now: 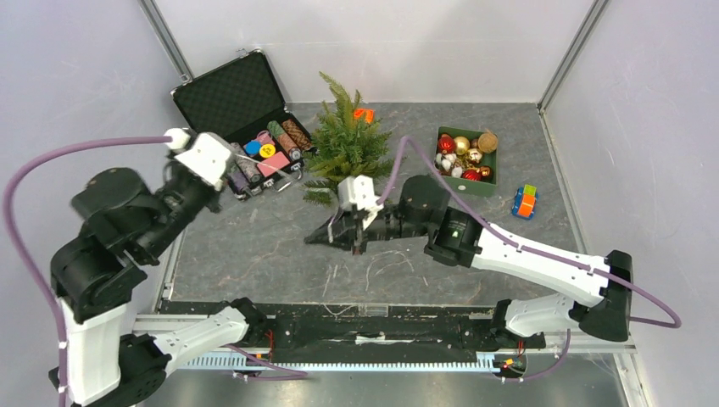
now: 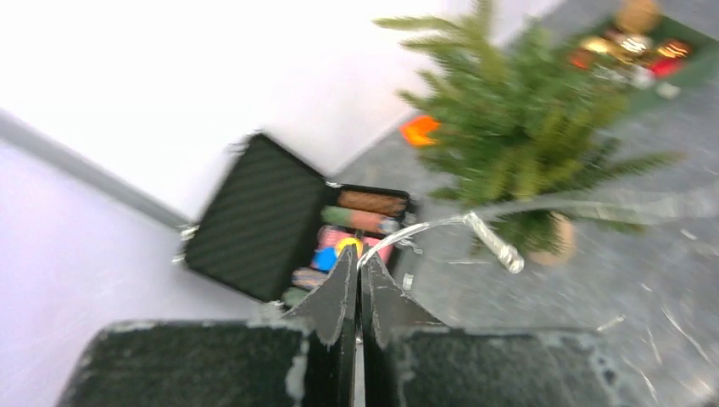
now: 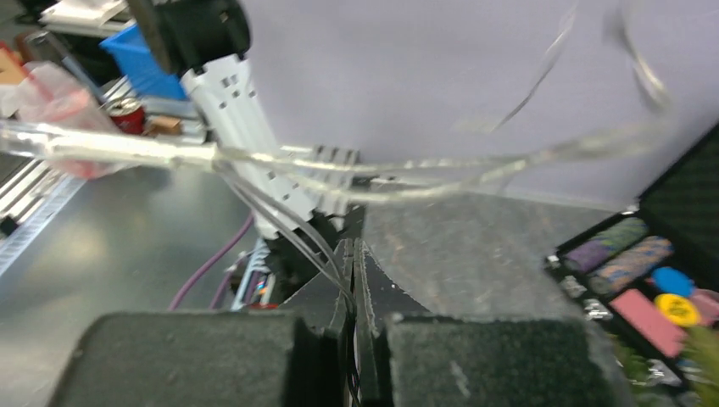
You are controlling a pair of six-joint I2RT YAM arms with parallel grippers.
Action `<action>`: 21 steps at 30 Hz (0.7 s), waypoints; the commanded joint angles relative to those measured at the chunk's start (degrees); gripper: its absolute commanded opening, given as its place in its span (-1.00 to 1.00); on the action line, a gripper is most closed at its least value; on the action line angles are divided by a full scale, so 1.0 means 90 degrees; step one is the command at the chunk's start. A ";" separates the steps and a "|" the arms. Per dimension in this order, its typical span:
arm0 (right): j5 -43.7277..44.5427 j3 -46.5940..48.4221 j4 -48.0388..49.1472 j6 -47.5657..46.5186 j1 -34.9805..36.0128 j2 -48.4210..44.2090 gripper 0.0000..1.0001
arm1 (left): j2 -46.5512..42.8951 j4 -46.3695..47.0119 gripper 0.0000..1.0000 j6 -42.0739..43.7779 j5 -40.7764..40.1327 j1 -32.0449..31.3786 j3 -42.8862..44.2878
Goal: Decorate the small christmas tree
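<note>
The small christmas tree [image 1: 343, 140] stands at the back middle of the table; the left wrist view shows it [image 2: 517, 136] with its tan stump [image 2: 560, 242]. My left gripper [image 1: 238, 167] is by the briefcase, left of the tree, shut on one end of a thin silvery clear strand [image 2: 441, 225] that runs toward the tree's base. My right gripper [image 1: 312, 238] is low in front of the tree, pointing left. It is shut [image 3: 352, 246] on clear strands [image 3: 339, 170] that loop up and away to both sides.
An open black briefcase [image 1: 237, 93] with coloured rolls and chips sits back left. A green box of baubles [image 1: 466, 161] is right of the tree. An orange cube [image 1: 365, 114] lies behind the tree and a coloured cube [image 1: 525, 202] at the right.
</note>
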 commanded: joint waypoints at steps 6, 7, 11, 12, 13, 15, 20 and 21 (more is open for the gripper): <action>0.0948 0.0312 -0.1062 -0.0501 0.0736 0.0202 -0.83 | -0.0168 0.1938 -0.95 0.1873 -0.3727 0.0075 0.0593; 0.1045 0.0302 -0.1147 -0.0501 0.0775 0.0229 -0.59 | -0.0179 0.2093 -0.95 0.2071 -0.3874 0.0082 0.0559; 0.1467 -0.0084 -0.1738 -0.0844 0.1020 0.0304 0.15 | -0.0088 0.2741 -0.95 0.2743 -0.4262 0.0074 0.0392; 0.1668 -0.0238 -0.1943 -0.0956 0.1099 0.0265 0.37 | -0.0035 0.2902 -0.95 0.2905 -0.4339 0.0079 0.0391; 0.1887 -0.0418 -0.2170 -0.1082 0.1144 0.0204 0.52 | 0.0002 0.3143 -0.95 0.3088 -0.4414 0.0080 0.0406; 0.2232 -0.1076 -0.2377 -0.1258 0.1226 -0.0081 0.79 | 0.0095 0.3580 -0.95 0.3552 -0.4615 0.0084 0.0447; 0.2482 -0.2824 -0.2167 -0.1113 0.1233 -0.0621 0.85 | 0.0221 0.4201 -0.95 0.4165 -0.4821 0.0085 0.0662; 0.2577 -0.3047 -0.2098 -0.1037 0.1231 -0.0624 0.82 | 0.0233 0.4290 -0.95 0.4247 -0.4822 0.0080 0.0679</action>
